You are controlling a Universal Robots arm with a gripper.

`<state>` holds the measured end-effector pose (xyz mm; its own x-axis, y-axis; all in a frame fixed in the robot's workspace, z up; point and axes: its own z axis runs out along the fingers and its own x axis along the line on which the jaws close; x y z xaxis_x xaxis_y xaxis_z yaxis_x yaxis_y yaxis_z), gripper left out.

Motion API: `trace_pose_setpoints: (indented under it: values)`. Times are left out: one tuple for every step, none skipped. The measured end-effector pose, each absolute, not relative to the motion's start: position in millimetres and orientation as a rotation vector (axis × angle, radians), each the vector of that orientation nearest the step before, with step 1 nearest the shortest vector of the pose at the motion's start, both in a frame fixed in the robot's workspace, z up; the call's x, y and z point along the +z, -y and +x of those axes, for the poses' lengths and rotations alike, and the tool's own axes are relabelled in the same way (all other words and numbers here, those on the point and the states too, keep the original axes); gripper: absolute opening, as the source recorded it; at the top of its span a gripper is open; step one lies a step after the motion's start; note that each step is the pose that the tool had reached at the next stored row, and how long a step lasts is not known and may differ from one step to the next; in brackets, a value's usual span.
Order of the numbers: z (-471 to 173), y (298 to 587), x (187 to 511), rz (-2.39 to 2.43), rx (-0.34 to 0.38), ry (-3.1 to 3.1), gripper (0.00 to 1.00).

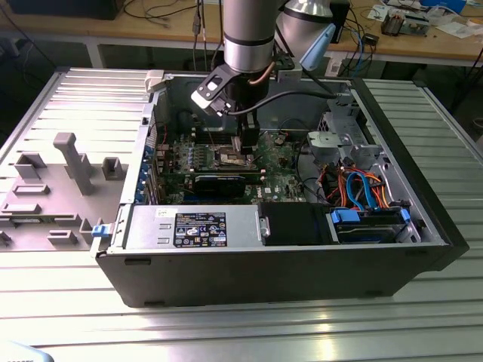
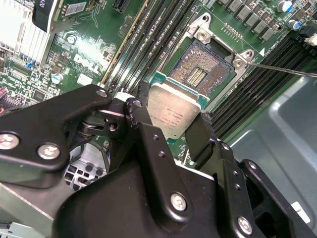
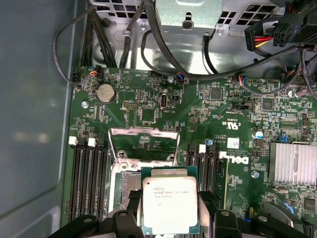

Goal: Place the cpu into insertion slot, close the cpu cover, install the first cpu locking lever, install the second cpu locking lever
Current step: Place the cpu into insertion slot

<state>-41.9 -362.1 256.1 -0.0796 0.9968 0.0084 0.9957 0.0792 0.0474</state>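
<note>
Arm (image 1: pixel 249 34) is hanging over the open case (image 1: pixel 264 275) in the upper middle of the exterior view, holding the gripper (image 1: pixel 243 143) low above the green board (image 1: pixel 285 162), probably because the slot lies flat there and is best met from above. In the second wrist view the fingers (image 2: pixel 143 124) are clamping the cpu (image 2: pixel 173 106) by two opposite edges with its metal top facing up, leaving its underside free. It is hovering at the near edge of the slot (image 2: pixel 203 69), whose contact field is showing bare, so the chip is not yet seated. A thin lever (image 2: pixel 282 68) is lying swung aside. In the first wrist view the cover (image 3: pixel 143 131) is standing tilted open beyond the slot (image 3: pixel 130 181), keeping the way down clear for the cpu (image 3: pixel 170 201).
</note>
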Motion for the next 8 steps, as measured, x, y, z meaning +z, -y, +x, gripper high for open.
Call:
trace_pose_setpoints:
  values:
    - [-41.9, 362.1, 256.0, 2.113, 0.063, -2.288, 0.54]
    - [-41.9, 362.1, 255.8, 2.113, 0.063, -2.288, 0.54]
    - [-41.9, 362.1, 255.6, 2.113, 0.063, -2.288, 0.54]
    - [-41.9, 362.1, 255.5, 2.113, 0.063, -2.288, 0.54]
    - [-41.9, 362.1, 255.2, 2.113, 0.063, -2.288, 0.54]
    - [-41.9, 362.1, 255.1, 2.113, 0.063, -2.288, 0.54]
    - [-41.9, 362.1, 255.0, 2.113, 0.063, -2.288, 0.54]
    - [-41.9, 362.1, 254.8, 2.113, 0.063, -2.288, 0.54]
